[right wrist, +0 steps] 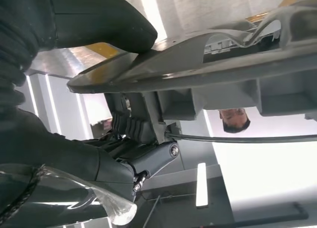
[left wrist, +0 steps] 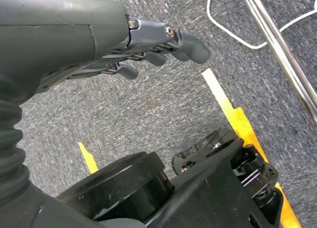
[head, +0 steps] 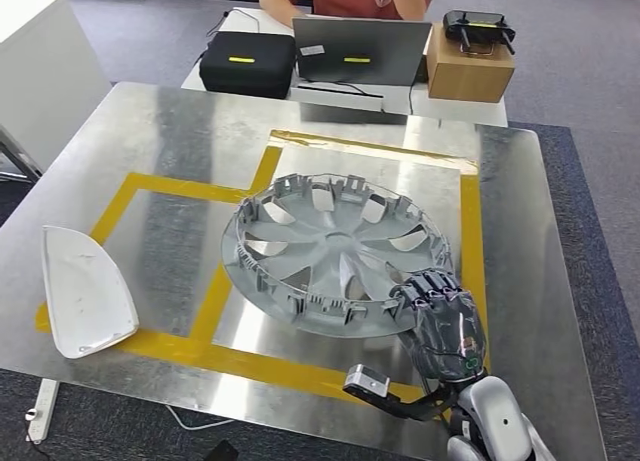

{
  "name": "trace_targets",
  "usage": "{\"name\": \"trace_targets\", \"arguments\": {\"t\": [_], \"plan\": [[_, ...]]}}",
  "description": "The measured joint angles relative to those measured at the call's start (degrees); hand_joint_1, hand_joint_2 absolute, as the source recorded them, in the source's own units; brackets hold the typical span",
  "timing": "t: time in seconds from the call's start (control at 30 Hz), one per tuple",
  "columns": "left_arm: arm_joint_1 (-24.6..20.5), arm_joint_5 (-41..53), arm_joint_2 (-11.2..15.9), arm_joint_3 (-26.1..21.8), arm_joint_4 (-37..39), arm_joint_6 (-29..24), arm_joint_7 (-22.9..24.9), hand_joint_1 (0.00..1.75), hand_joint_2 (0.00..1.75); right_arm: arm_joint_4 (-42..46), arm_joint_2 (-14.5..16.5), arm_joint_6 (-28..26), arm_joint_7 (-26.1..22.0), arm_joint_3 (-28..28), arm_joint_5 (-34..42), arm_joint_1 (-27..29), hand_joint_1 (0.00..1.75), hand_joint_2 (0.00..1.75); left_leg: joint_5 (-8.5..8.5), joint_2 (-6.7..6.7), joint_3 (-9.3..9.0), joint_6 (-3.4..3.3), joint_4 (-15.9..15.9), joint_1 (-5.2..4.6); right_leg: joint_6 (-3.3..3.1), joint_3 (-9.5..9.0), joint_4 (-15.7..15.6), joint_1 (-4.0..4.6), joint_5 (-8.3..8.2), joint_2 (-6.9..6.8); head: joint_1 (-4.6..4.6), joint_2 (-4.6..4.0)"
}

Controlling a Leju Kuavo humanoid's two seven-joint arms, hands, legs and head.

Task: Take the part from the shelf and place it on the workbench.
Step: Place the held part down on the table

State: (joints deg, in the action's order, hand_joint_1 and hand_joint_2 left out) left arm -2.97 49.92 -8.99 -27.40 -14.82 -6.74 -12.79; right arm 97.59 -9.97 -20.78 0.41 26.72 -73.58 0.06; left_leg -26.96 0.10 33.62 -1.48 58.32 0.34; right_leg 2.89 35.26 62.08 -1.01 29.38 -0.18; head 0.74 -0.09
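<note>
Where our right hand (head: 444, 316) grips its rim near the desk's (head: 151, 131) right edge, we list one grey wheel cover (head: 332, 251); left hand (left wrist: 149, 45) unclenched, holding nothing.

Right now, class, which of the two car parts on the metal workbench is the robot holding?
The round grey wheel cover, gripped at its near rim by the right hand. The white curved panel lies untouched at the workbench's left corner.

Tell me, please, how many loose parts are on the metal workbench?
2: the grey wheel cover, its near edge gripped by the right hand, and the white shell-shaped part near the bench's left corner.
</note>
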Motion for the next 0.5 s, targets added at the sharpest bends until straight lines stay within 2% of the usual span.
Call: {"name": "trace_targets", "arguments": {"t": [0.03, 0.07, 0.13, 0.2, 0.4, 0.5], "plan": [[0.01, 0.00, 0.01, -0.02, 0.00, 0.03, -0.02, 0.00, 1.75, 0.02, -0.03, 0.02, 0.07, 0.17, 0.03, -0.10, 1.75, 1.75, -0.10, -0.01, 0.10, 0.30, 0.22, -0.11, -0.24, -1.43, -2.57, 0.02, -0.62, -0.12, -0.03, 0.00], [0.04, 0.00, 0.04, -0.04, 0.01, 0.06, -0.04, 0.00, 1.75, 0.03, -0.05, 0.03, 0.15, 0.33, 0.14, -0.14, 1.75, 1.75, -0.21, -0.01, 0.21, 0.51, 0.44, -0.25, -0.46, -2.12, -3.78, 0.05, -0.64, -0.17, -0.09, 0.00], [0.12, 0.01, 0.13, -0.12, 0.04, 0.08, -0.11, 0.00, 1.75, 0.07, -0.08, 0.10, 0.34, 0.56, 0.48, -0.14, 1.75, 1.75, -0.17, -0.01, 0.29, 0.13, 0.59, -0.40, -0.79, -2.24, -3.95, 0.09, -0.71, 0.01, -0.25, 0.00], [0.14, 0.05, 0.17, -0.17, 0.09, 0.11, -0.14, 0.00, 1.75, 0.04, -0.12, 0.24, 0.52, 0.71, 0.75, -0.14, 1.75, 1.75, -0.05, 0.00, 0.19, -0.40, 0.45, -0.38, -0.84, -2.25, -3.97, 0.19, -0.74, 0.06, -0.30, 0.00], [0.10, 0.46, 0.19, -0.21, 0.34, 0.36, -0.13, 0.00, 1.75, -0.74, -0.15, 1.00, 0.80, 1.16, 0.39, -1.14, 1.75, 1.75, 0.29, 0.00, -0.05, 0.35, -0.18, -0.22, -1.45, -2.24, -3.94, 0.43, -0.67, 0.05, -0.29, 0.00], [0.07, 0.71, 0.16, -0.21, 0.43, 0.54, -0.04, 0.00, 1.75, -1.54, -0.14, 1.28, 0.72, 2.19, -0.49, -1.70, 1.75, 1.75, 0.33, 0.00, -0.05, 0.96, -0.26, -0.13, -1.51, -2.23, -3.91, 0.48, -0.67, 0.04, -0.27, 0.00]]}}
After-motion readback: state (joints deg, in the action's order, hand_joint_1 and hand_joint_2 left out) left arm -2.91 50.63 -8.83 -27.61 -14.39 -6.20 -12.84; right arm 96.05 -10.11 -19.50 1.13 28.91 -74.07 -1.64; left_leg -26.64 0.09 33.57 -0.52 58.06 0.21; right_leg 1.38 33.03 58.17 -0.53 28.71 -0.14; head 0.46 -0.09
